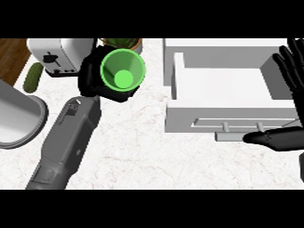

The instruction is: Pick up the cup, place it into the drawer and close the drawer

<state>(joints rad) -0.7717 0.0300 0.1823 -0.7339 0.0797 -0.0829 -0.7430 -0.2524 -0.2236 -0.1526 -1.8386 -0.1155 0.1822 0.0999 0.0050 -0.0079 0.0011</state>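
one risk: the green cup [122, 71] clips the open drawer [178, 71]'s left wall while crossing, caused by carrying it too low. the left hand [96, 73] has fingers curled round the cup, near the counter's far edge, mouth tilted toward view. the right hand [299, 89] rests open, fingers straight, at the drawer's right side.

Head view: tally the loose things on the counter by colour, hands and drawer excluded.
Green: 2, the cup held in the left hand and the cucumber
White: 2, the toaster and the paper towel roll
Brown: 1, the plant pot
Total: 5
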